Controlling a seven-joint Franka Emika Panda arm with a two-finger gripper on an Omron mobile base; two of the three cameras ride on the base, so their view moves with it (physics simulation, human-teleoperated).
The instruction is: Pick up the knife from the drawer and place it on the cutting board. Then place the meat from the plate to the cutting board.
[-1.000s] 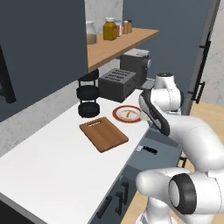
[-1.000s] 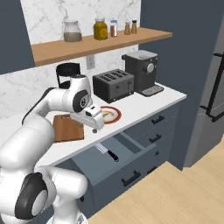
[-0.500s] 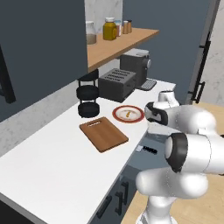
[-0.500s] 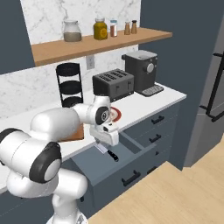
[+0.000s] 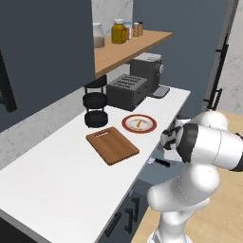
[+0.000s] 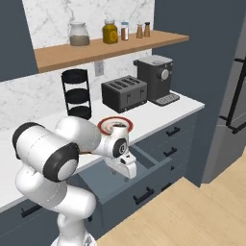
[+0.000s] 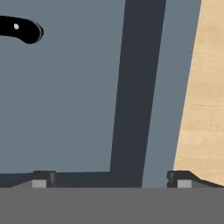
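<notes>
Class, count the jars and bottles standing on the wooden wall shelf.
5: a clear glass jar, a yellow-filled jar, a small white bottle and two small brown bottles. Others may be hidden.

The board (image 5: pixel 113 144) looks like reddish-brown wood, matt, with a faint grain. The plate (image 5: pixel 139 124) has a smooth glazed look, white inside a red-brown rim. The counter (image 5: pixel 57 175) is plain white and matt; the wall (image 6: pixel 43 21) behind it reads as polished marble with grey veins. The shelf (image 6: pixel 105 47) is pale wood. The toaster (image 6: pixel 124 93) and coffee machine (image 6: pixel 154 78) seem dark metal with a dull sheen. The drawer (image 7: pixel 65 96) is flat slate paint, smooth inside. The knife (image 7: pixel 20 29) handle looks like glossy black plastic. The floor (image 7: pixel 203 92) is light wood planking. The jars (image 6: pixel 79 33) look like glass.
</notes>
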